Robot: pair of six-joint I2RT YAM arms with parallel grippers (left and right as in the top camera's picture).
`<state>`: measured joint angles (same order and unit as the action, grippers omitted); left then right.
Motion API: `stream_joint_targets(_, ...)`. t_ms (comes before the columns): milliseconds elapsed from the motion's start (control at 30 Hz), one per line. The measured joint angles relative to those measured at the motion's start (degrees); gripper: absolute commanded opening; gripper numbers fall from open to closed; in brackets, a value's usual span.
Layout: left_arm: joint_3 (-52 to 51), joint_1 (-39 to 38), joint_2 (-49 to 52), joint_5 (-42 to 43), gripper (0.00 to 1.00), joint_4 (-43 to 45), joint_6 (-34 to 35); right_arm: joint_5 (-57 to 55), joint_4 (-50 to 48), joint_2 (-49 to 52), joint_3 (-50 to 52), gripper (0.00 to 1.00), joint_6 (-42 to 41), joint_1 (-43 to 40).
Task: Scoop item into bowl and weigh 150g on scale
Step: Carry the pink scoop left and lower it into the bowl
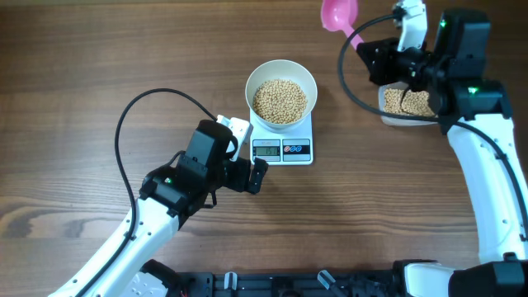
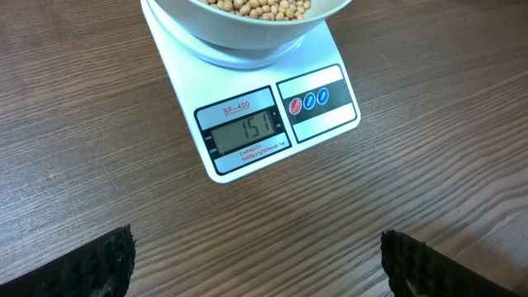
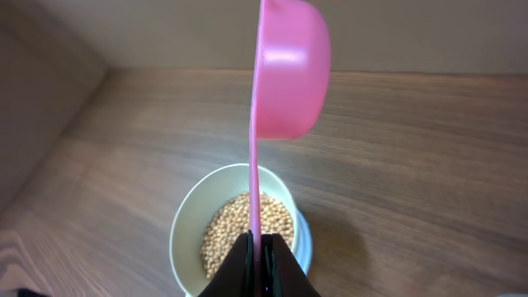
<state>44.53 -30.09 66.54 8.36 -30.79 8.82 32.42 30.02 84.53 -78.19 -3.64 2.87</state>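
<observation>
The white bowl [image 1: 281,70] stands on the scale [image 1: 285,150], filled with tan beans [image 1: 280,101]. In the left wrist view the scale [image 2: 247,128] shows 157 on its display, with the bowl [image 2: 239,37] just above it. My left gripper [image 1: 247,154] hovers at the scale's front left, open, with only bare wood between its fingertips [image 2: 99,264]. My right gripper [image 1: 375,54], at the far right, is shut on the handle of a pink scoop [image 1: 339,14]. In the right wrist view the scoop [image 3: 289,66] is held up on edge above the gripper [image 3: 259,252], beyond it the bowl [image 3: 186,239].
A clear tub [image 1: 394,117] holding more beans [image 1: 410,102] sits at the right, partly under my right arm. A black cable [image 1: 132,115] loops over the table left of the scale. Dark equipment lines the table's near edge [image 1: 272,285].
</observation>
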Motion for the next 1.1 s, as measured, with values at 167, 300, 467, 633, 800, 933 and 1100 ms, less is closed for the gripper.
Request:
stream_joint_targets(167,0.0,0.0,0.0,0.0,1.00,0.0,0.0,-1.5,0.7,0.0,0.0,0.04,5.1,6.7)
stream_joint_targets(300,0.0,0.0,0.0,0.0,1.00,0.0,0.0,-7.9,3.0,0.1,0.0,0.04,9.7,12.6)
stream_joint_targets(467,0.0,0.0,0.0,0.0,1.00,0.0,0.0,-14.5,6.2,2.0,0.0,0.04,14.5,16.9)
stream_joint_targets(633,0.0,0.0,0.0,0.0,1.00,0.0,0.0,-18.3,7.5,5.6,0.0,0.04,16.9,19.4)
stream_joint_targets(800,0.0,0.0,0.0,0.0,1.00,0.0,0.0,-22.9,7.3,8.5,0.0,0.04,17.5,20.3)
stream_joint_targets(933,0.0,0.0,0.0,0.0,1.00,0.0,0.0,-25.0,7.2,9.1,0.0,0.04,17.9,20.3)
stream_joint_targets(1100,0.0,0.0,0.0,0.0,1.00,0.0,0.0,-25.9,7.3,10.0,0.0,0.04,17.9,20.3)
